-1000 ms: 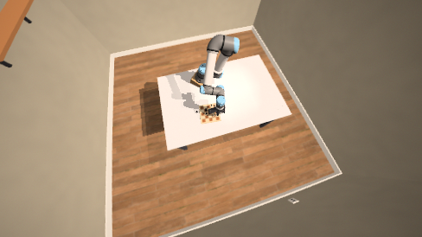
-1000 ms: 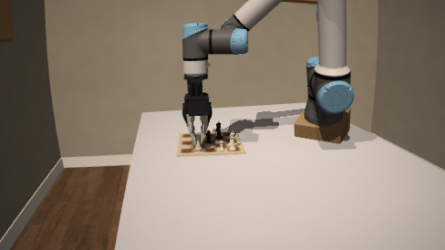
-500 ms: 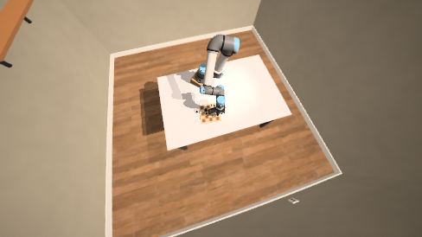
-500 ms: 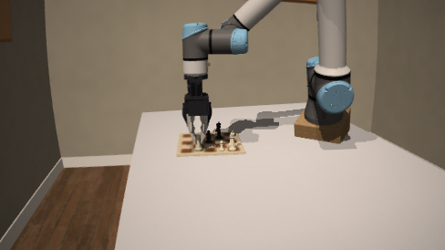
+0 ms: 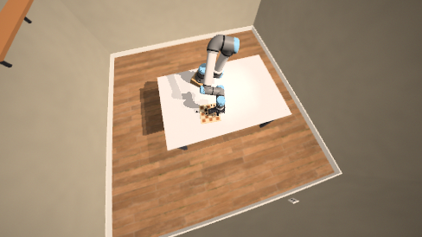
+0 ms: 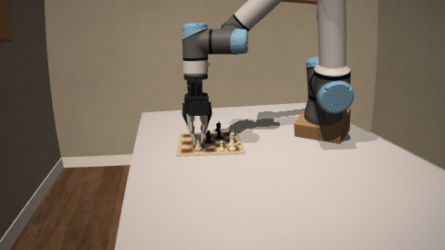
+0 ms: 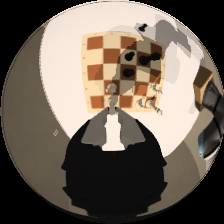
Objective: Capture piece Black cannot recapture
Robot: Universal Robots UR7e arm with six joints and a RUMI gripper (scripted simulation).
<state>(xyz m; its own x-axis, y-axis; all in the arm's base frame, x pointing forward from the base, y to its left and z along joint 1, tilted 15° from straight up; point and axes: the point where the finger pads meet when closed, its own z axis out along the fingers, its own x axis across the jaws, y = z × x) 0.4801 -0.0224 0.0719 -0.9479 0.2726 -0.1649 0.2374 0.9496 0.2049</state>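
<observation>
Jaws: pinching a white chess piece (image 6: 198,145) (image 7: 112,103) at the chessboard (image 5: 214,120) (image 6: 210,154) (image 7: 85,75), left of centre in the exterior frame; pointing downward toward the table (image 5: 255,89) (image 6: 274,190) (image 7: 60,60).

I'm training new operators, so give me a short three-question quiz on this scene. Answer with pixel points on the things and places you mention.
1. True or false: a black piece (image 5: 197,112) (image 7: 142,27) is on the table (image 5: 255,85) (image 6: 274,190) (image 7: 57,60), off the chessboard (image 5: 210,122) (image 6: 210,154) (image 7: 85,75).
2. What does the arm (image 5: 210,67) (image 6: 331,26) (image 7: 217,110) stand on?
A) a metal cart
B) a wooden block
C) a red crate
3. Fill in the blank: the chess piece (image 6: 198,145) (image 7: 112,104) at the jaws' tips is ____ in colour.

Key: 1 true; 2 B; 3 white.
</observation>
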